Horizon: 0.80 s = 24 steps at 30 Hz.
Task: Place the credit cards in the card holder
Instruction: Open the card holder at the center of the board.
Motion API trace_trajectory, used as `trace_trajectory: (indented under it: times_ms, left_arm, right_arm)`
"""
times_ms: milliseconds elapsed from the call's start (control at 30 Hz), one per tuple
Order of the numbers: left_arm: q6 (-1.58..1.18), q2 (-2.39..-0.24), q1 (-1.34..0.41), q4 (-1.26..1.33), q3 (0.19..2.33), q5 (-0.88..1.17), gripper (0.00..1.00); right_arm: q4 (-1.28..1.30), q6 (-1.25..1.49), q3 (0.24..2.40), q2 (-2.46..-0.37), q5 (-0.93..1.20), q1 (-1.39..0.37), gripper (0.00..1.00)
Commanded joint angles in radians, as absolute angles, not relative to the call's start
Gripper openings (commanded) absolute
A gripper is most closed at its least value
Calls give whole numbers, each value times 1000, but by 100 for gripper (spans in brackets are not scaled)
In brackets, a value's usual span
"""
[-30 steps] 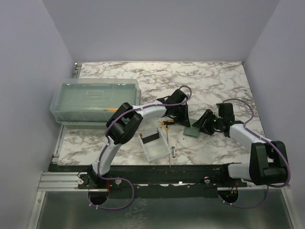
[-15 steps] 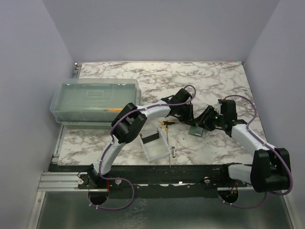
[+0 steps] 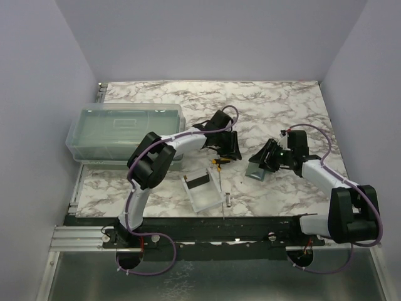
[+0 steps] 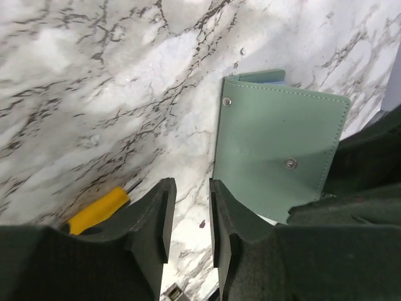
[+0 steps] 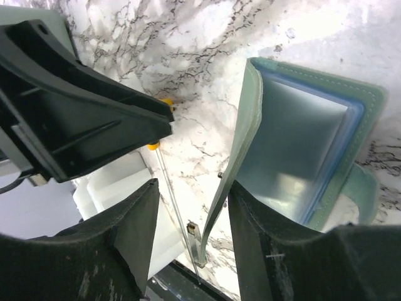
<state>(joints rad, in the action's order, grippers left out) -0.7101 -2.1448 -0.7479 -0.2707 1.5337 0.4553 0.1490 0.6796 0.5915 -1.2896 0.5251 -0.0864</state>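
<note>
Top external: left end effector [image 3: 232, 154] narrow; right end effector [image 3: 262, 163] wide; tray [image 3: 207, 199], tool [image 3: 217, 161] near.

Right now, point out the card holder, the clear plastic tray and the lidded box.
card holder [image 4: 276, 150], left wrist view, outer face
clear plastic tray [image 3: 205, 198], top view, bare floor
lidded box [image 3: 122, 125], top view, lid
</note>
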Motion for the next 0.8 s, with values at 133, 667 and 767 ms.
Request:
trace_trajectory:
  times_ms: [133, 667, 767]
  left_arm:
    - [-678, -1954, -722, -274, 1473, 407, 34]
    - [-692, -2021, -777, -272, 1503, 408, 19]
    - [-708, -2083, -785, -272, 1525, 400, 17]
  right_arm:
    - [-41, 767, 670, -1424, 617, -152, 53]
    - [81, 733, 739, -1525, 542, -193, 58]
    - [149, 714, 743, -1473, 488, -191, 58]
